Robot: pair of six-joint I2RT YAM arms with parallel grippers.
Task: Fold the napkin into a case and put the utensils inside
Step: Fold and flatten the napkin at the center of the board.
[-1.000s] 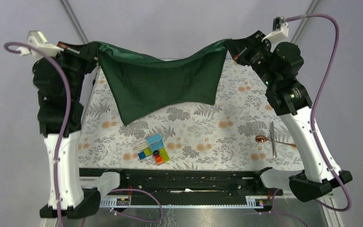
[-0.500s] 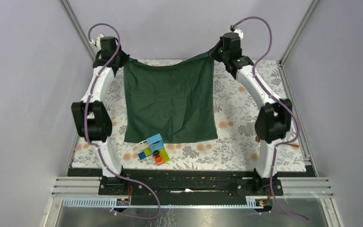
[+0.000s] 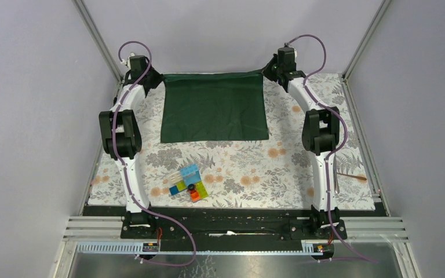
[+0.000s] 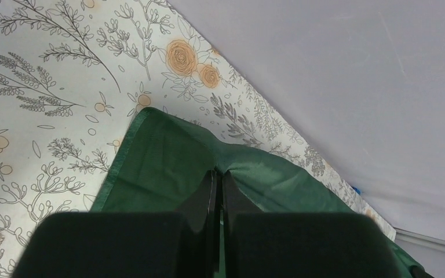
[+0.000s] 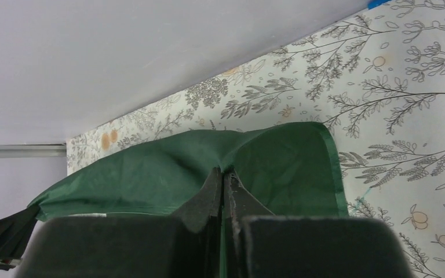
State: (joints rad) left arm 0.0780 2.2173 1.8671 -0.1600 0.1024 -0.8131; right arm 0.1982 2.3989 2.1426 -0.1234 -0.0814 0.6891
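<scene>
The top camera sat high above and behind the arm bases (image 3: pixel 136 223), which lay at 6 o'clock of its view. It looked down and forward from far off, taking in the whole table cover (image 3: pixel 237 168) and the back wall (image 3: pixel 208 35) at 12 o'clock. The left wrist camera rode just behind the left gripper (image 4: pixel 219 174), very close, facing the napkin (image 4: pixel 168 168) corner at the table's 11 o'clock. The right wrist camera looked likewise past the right gripper (image 5: pixel 223 172) toward 1 o'clock. All three shared the napkin's far edge and the wall beyond.
</scene>
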